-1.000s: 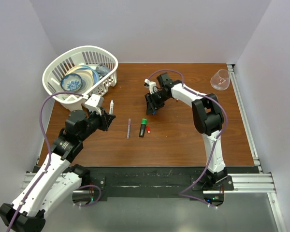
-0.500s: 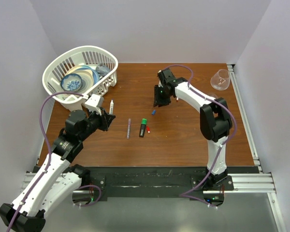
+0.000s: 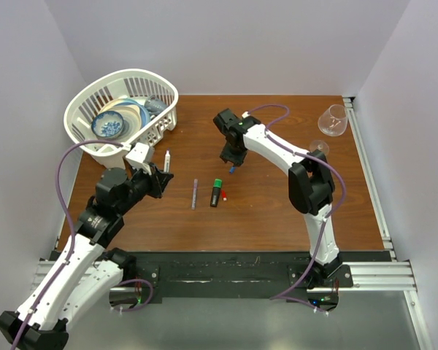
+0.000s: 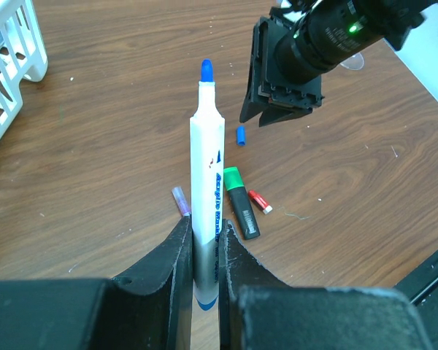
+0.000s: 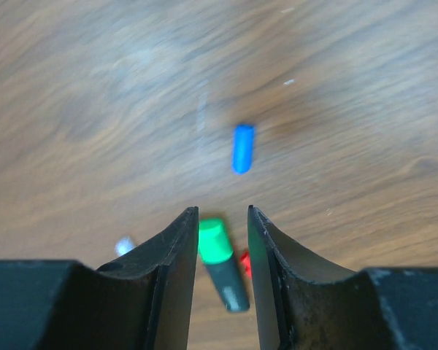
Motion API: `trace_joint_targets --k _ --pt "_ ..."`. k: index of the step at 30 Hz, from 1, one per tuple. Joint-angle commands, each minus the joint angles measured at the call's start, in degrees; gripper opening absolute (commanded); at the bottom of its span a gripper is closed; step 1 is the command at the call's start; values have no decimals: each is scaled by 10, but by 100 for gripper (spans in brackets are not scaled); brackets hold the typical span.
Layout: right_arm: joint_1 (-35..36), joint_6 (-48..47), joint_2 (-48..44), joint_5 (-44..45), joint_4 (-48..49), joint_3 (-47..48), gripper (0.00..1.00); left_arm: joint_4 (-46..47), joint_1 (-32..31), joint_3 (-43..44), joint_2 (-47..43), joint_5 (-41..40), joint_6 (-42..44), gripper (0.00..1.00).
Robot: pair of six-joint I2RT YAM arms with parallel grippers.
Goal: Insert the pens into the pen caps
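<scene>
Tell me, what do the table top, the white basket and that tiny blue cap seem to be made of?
Table top: wood or wood-look laminate, brown grain, matte. Basket: white moulded plastic, judging by its slotted walls. Blue cap: probably plastic, smooth and evenly coloured.

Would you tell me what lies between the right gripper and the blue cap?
Only bare table shows between the right gripper and the blue cap, seen in the right wrist view.
</scene>
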Motion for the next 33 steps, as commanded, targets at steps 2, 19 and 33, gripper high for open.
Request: trace_joint_targets --k 2,19,33 --pt "-8 91 17 63 -36 17 38 21 0 1 -8 0 5 0" --pt "-8 121 82 75 -39 30 38 24 0 2 -7 4 5 0" --pt "-6 87 59 105 -15 -62 24 24 0 -1 -19 9 1 0"
